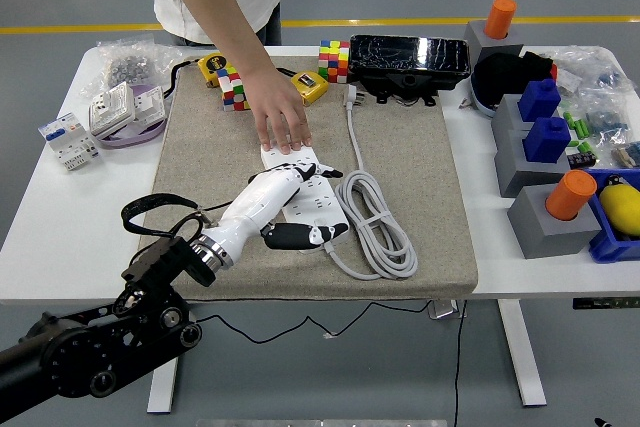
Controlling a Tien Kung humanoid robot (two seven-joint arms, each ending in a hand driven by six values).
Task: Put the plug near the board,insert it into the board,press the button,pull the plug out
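The board's own plug [352, 95], small and white, lies well off at one o'clock from the left hand [285, 199], whose glossy fingers spread loosely over the flat white board [318, 209].

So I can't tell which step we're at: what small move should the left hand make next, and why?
Probably lower the left hand a little onto the power strip. It lies over the strip's middle, fingers stretched toward the coiled cable, while a person's hand pins the far end to the mat. Whether a plug sits under the hand is hidden, so pressing versus gripping is a guess.
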